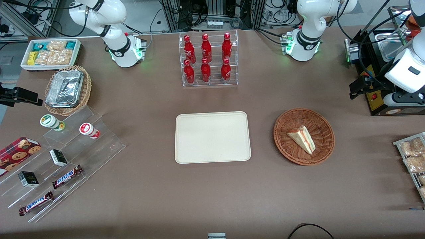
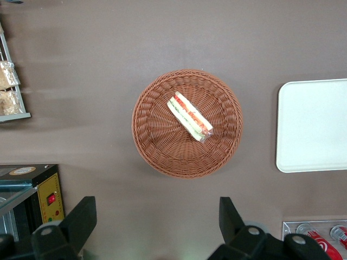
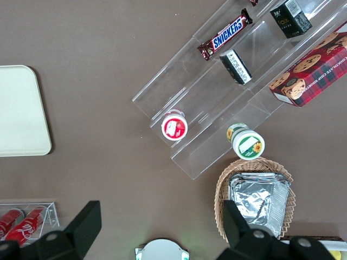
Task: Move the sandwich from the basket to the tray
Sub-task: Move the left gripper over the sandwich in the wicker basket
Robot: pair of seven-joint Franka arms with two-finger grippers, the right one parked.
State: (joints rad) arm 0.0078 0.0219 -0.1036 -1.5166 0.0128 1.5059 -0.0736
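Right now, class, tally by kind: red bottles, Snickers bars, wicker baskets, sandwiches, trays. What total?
Red bottles: 6
Snickers bars: 2
Wicker baskets: 2
Sandwich: 1
Tray: 1
Total: 12
The open gripper hovers above the table, near the sandwich's basket.

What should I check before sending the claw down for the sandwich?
1. Sandwich lies alone in the basket: ok.
2. Claw fingers spread wide, nothing held: ok.
3. Claw centred over the sandwich: not ok, it hangs high above bare table beside the basket.
4. Tray surface bare, ready to receive: ok.
5. Route from basket to tray, with the bottle rack farther from the front camera: ok.
6. Finger line matched to the wedge's long edge: cannot tell.
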